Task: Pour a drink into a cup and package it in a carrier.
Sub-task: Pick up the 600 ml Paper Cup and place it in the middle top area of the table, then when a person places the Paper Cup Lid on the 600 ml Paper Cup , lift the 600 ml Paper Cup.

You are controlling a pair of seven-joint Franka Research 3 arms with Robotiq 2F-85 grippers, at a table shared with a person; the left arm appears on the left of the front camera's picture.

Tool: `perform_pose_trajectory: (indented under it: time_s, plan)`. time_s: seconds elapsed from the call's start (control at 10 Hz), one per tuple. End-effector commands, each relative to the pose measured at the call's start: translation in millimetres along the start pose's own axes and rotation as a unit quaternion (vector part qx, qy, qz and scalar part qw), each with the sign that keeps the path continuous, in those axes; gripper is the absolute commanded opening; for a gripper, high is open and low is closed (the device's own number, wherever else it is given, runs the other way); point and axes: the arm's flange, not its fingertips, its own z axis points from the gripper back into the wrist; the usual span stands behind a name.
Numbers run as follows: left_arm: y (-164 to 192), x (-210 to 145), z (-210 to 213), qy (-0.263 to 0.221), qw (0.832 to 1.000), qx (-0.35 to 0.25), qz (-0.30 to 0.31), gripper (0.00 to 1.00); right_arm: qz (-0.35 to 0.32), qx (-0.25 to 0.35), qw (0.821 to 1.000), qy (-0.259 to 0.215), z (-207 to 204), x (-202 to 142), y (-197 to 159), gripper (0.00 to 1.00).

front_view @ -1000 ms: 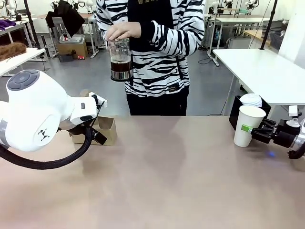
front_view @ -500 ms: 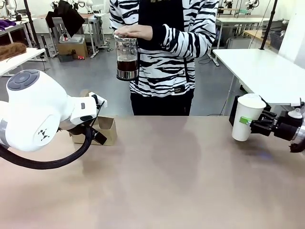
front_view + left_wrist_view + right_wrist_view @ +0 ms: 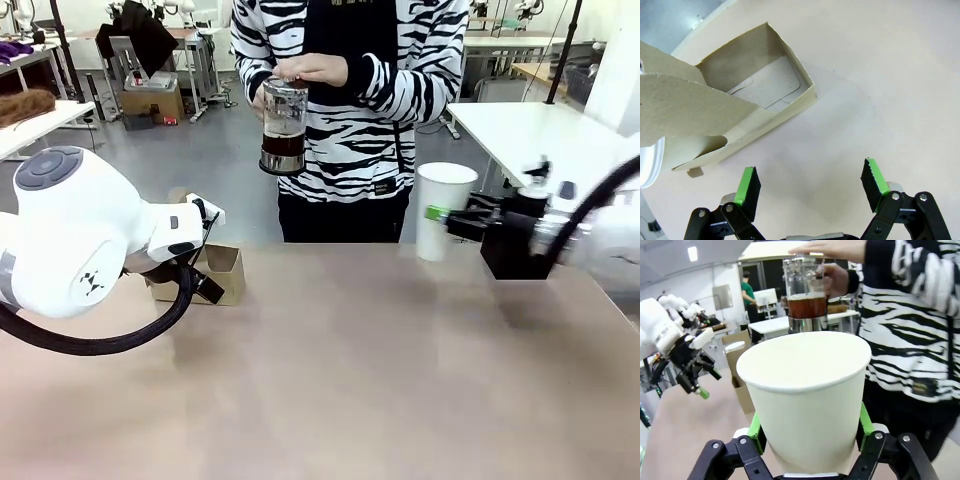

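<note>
Right pincer (image 3: 437, 212) is clamped on the white paper cup (image 3: 445, 200), which is held upright near the far edge of the worktop (image 3: 350, 370), close to the person. Glass carafe (image 3: 284, 125) of dark drink (image 3: 283, 146) is held upright in the person's hands (image 3: 315, 68), above and left of the cup. Left pincer (image 3: 812, 182) is spread wide with nothing gripped, over bare worktop just beside the cardboard carrier (image 3: 785, 107).

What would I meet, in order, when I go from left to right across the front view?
left arm → carrier → carafe → cup → right arm
</note>
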Motion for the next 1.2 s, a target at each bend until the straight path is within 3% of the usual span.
perform_pose_trajectory:
  time_s: [0.0, 0.3, 0.5, 0.6, 0.7, 1.1]
  plan:
    - [1, 0, 0, -0.001, 1.000, -0.001, 0.002, 1.00, -0.004, -0.009, 1.000, -0.004, -56, -32, -35, 0.81]
    - [1, 0, 0, -0.001, 1.000, -0.001, 0.002, 1.00, -0.006, -0.024, 1.000, -0.003, -111, -74, -65, 0.81]
    - [1, 0, 0, -0.001, 1.000, -0.001, 0.002, 1.00, -0.003, -0.027, 1.000, 0.001, -115, -81, -72, 0.81]
    - [1, 0, 0, -0.001, 1.000, -0.001, 0.002, 1.00, 0.014, 0.002, 1.000, 0.010, -107, -78, -79, 0.81]
    - [1, 0, 0, -0.001, 1.000, -0.001, 0.002, 1.00, -0.021, -0.005, 1.000, 0.002, -110, -89, -72, 0.81]
    - [1, 0, 0, -0.001, 1.000, -0.001, 0.002, 1.00, -0.021, -0.005, 1.000, 0.002, -110, -89, -72, 0.81]
